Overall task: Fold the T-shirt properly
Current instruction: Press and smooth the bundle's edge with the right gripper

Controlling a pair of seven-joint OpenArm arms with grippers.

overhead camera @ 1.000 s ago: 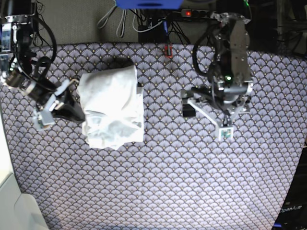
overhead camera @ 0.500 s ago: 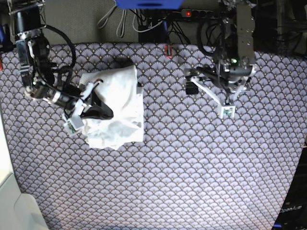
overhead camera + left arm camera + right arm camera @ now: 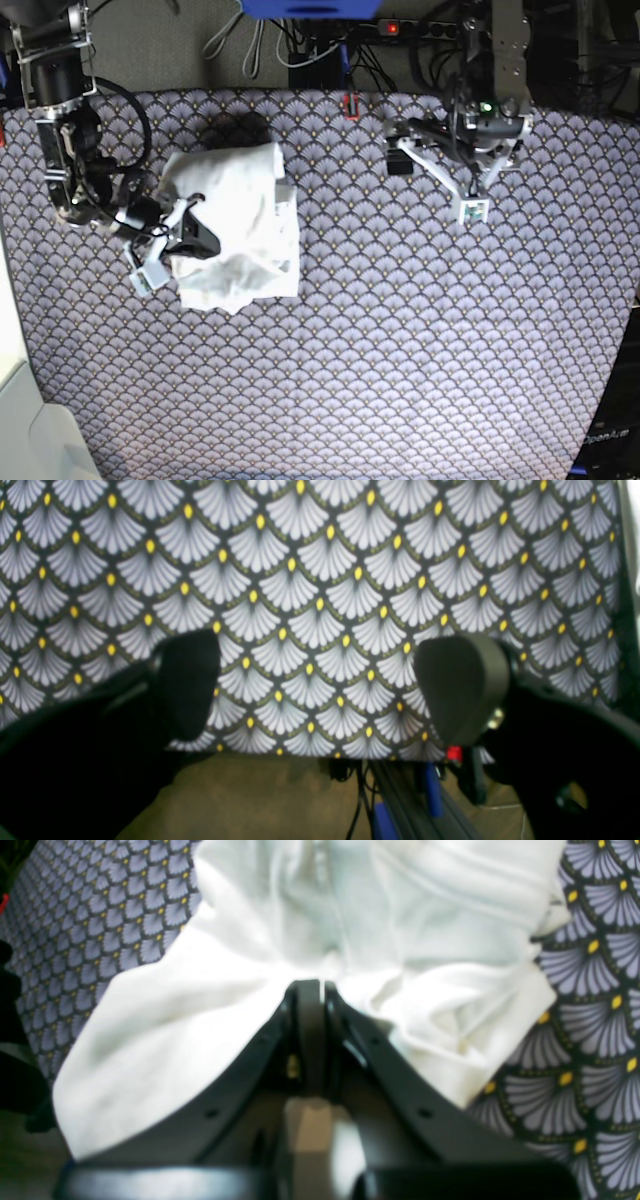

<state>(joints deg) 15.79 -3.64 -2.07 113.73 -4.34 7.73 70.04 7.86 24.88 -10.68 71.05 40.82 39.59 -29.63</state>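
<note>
The white T-shirt lies in a crumpled, partly folded heap on the left part of the scallop-patterned cloth. My right gripper is at the heap's left edge, low on the cloth. In the right wrist view its jaws are pressed together with bunched folds of the T-shirt gathered at their tip. My left gripper hovers far from the shirt, near the table's back right. In the left wrist view it is open and empty over bare patterned cloth.
A small red item sits at the back edge of the cloth. A power strip and cables lie behind the table. The table's edge and cables below it show under my left gripper.
My right gripper moved from the shirt's left side onto it, then drew slightly back left, and the shirt's left edge shifted. My left arm moved toward the back edge.
</note>
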